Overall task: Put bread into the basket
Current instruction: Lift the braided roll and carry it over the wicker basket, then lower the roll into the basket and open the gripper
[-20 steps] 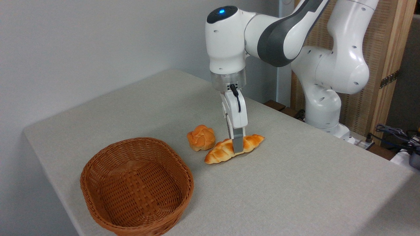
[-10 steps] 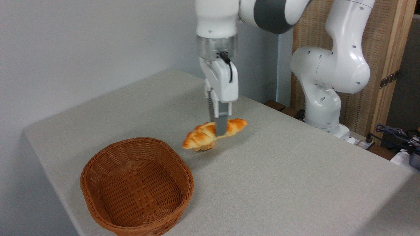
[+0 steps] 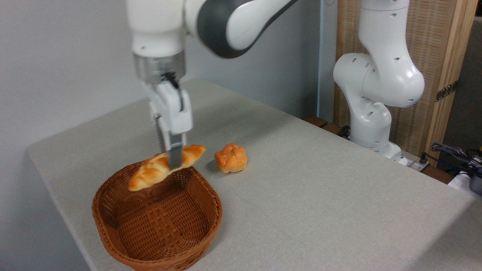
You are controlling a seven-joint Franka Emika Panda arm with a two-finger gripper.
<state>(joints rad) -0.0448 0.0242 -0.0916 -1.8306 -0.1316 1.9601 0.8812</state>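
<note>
Bread (image 3: 156, 171), the long braided golden-brown loaf, hangs in the air over the basket (image 3: 158, 250), pinched across its middle by the gripper (image 3: 174, 163). The two grey fingers (image 3: 174, 156) point straight down and are closed on the loaf, one on the near side and one mostly hidden behind it. The loaf is tilted: its lower pointed end dips toward the left part of the basket's opening, and its higher end sticks out past the basket's far rim on the right. It touches neither the rim nor the woven floor as far as can be seen; it is slightly blurred.

Above the fingers sits the white gripper body with a black cable looping into it, then a metal ring and the white wrist of the arm (image 3: 241, 22), which reaches in from the upper right. The arm's base (image 3: 376, 113) stands well to the right of the basket, at the far edge of the table (image 3: 320, 195).

Directly under the loaf, the oval brown wicker basket rests on the grey table near its front left corner, with nothing lying inside it. A small round orange bun (image 3: 231, 158) sits on the table just beyond the basket's far right rim, apart from both basket and loaf. Behind the arm's base is a wooden panel (image 3: 444, 56), and some cables (image 3: 452, 152) lie far to the right of the basket.
</note>
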